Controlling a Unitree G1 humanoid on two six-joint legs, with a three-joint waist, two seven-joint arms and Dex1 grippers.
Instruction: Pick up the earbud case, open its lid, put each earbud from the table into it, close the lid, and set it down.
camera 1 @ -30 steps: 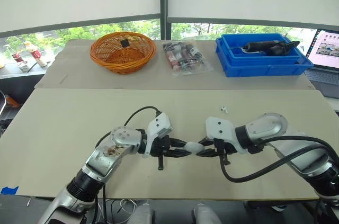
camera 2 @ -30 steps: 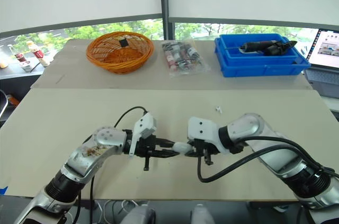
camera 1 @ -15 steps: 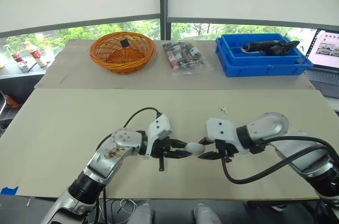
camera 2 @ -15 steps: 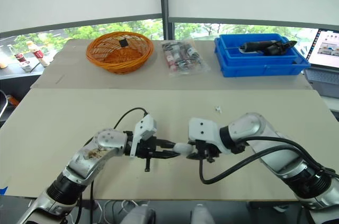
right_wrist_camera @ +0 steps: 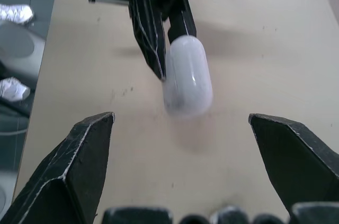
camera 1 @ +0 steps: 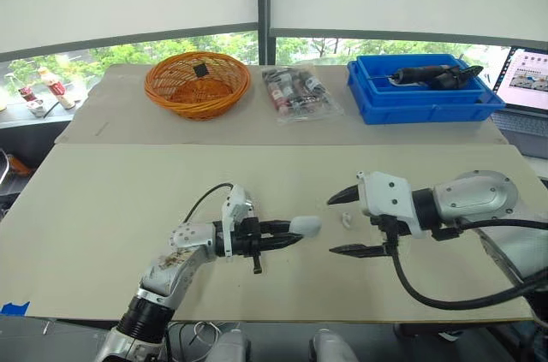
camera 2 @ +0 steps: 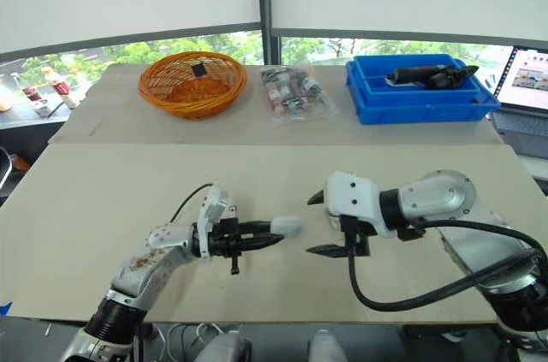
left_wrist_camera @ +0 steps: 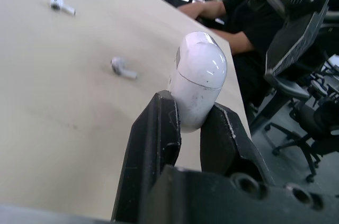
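- Farthest left, on the sill behind the table (camera 1: 111,199), a few small bottles (camera 1: 53,81) are standing.
- An orange wicker basket (camera 1: 198,83) is sitting on the far board, with a small dark item lying inside it.
- Nearer the front edge, the left gripper (camera 1: 294,233) is reaching toward the middle, its two black fingers (left_wrist_camera: 153,134) pinching the earbud case (camera 1: 306,225) by one end.
- The white case is hanging just above the tabletop, its free rounded end pointing toward the other arm; going by the thin seam in the left wrist view, its lid seems to be closed.
- Behind, at the middle of the far board, a clear bag of small packets (camera 1: 296,91) is lying flat.
- One earbud (camera 1: 346,220) is lying on the table just right of the case, between the right claw's fingers as seen from the head.
- The left wrist view is showing a second earbud (left_wrist_camera: 61,3) lying farther along the table, apart from the first.
- The right gripper (camera 1: 331,226) is facing the case with its fingers (right_wrist_camera: 79,155) spread wide, touching nothing.
- A blue bin (camera 1: 423,103) is sitting at the far right, with a dark tool (camera 1: 437,76) lying in it.
- A laptop (camera 1: 527,80) is standing open at the right edge.
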